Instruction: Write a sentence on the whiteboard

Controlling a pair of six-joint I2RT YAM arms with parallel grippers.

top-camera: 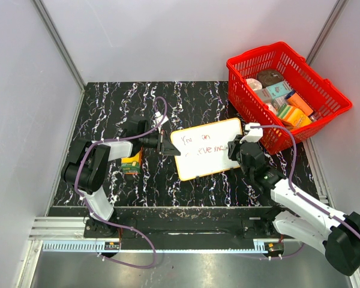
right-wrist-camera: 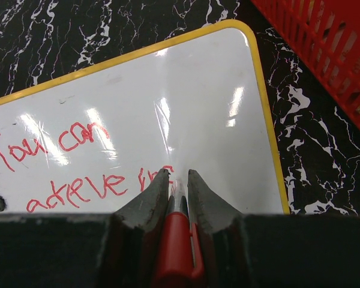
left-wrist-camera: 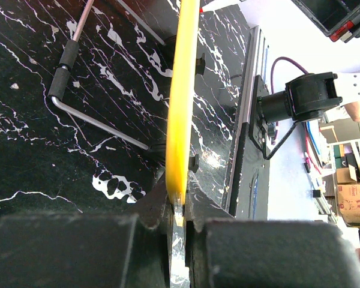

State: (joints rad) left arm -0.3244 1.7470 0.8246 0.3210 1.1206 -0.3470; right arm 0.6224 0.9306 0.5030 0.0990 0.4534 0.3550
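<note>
A black, white-veined desk (top-camera: 108, 108) fills the middle of the top view. A red basket (top-camera: 240, 90) is seen at the upper right of the frame, partly over the desk's edge. It is packed with small boxes and packets, among them an orange box (top-camera: 300, 114) and a teal one (top-camera: 280, 90).

The whiteboard (top-camera: 216, 165) is found at the centre of the frame, just left of the basket. Its yellow left rim is clamped by the left tool (top-camera: 167, 145). The right tool (top-camera: 235, 149) is held over the board's right edge and is closed on a red marker (right-wrist-camera: 177, 240), whose tip is set at the end of the second line. The sentence (right-wrist-camera: 78, 162) is written in red in two lines, the first reading "You can". A small orange and green pack (top-camera: 131, 163) lies on the desk beside the left arm.
</note>
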